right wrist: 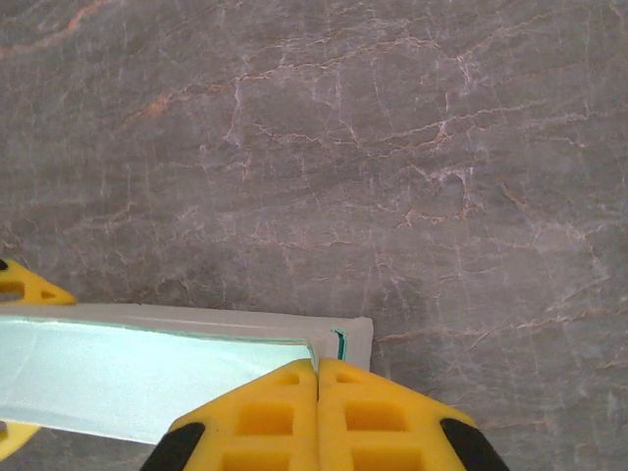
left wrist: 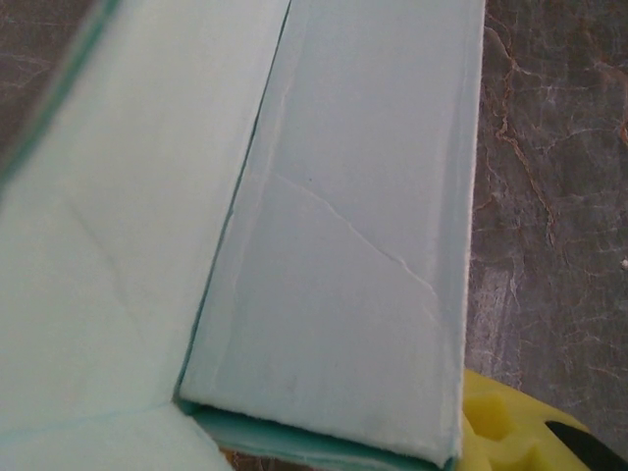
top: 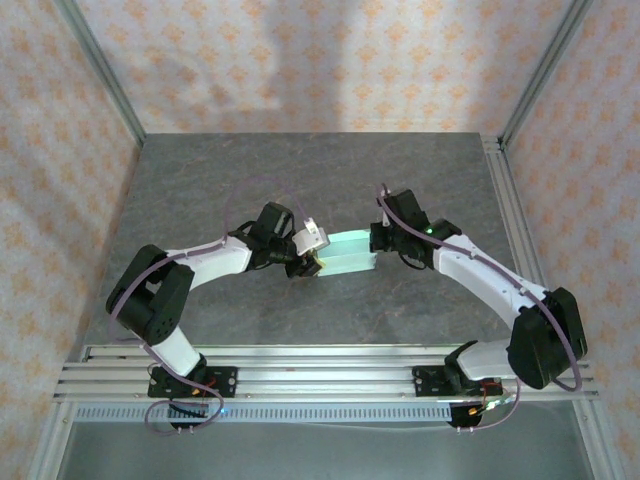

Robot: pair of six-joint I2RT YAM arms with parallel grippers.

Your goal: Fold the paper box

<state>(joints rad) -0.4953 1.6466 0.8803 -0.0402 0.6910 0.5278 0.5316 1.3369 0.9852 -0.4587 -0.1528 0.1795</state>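
Observation:
The pale mint paper box lies at the middle of the table, between my two grippers. My left gripper is at its left end. In the left wrist view the box's flat panel lies close up, with a raised flap to its left. One yellow finger presses against the panel's right edge, and the other is hidden behind the card. My right gripper is at the box's right end. Its yellow fingers are shut together above the end of the box.
The grey marbled tabletop stretches behind and to both sides of the box. Patterned walls close it in at the back and sides, and a metal rail runs along the near edge by the arm bases.

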